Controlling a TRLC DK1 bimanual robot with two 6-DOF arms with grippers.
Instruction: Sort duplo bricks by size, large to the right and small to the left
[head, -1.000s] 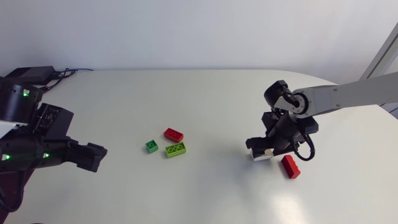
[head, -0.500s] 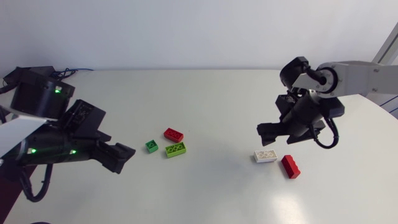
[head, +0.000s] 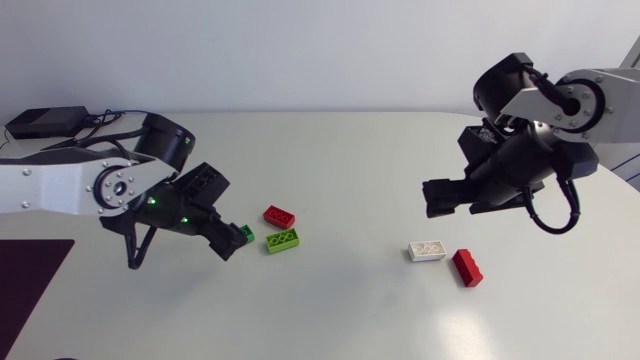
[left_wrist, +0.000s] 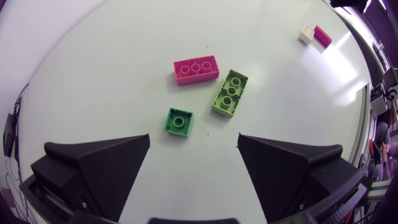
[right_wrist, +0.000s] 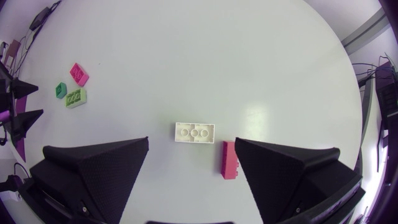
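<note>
Grasping the small green brick: it lies on the table just ahead of your left pincer, nearer one finger than the other and touching neither.
Grip state: the left pincer is spread wide and holds nothing.
Approach: shift sideways until the brick sits centred between the tips, then come down and close on its flat sides. An off-centre close would likely shove it away.
Neighbours: the lime brick is just beside the green one and the red brick lies further ahead. Keep your fingers off both.
Other arm: your right pincer is open and empty, hanging above the white brick and the second red brick, which lie close together.
Containers: none shows; every brick sits straight on the table.
</note>
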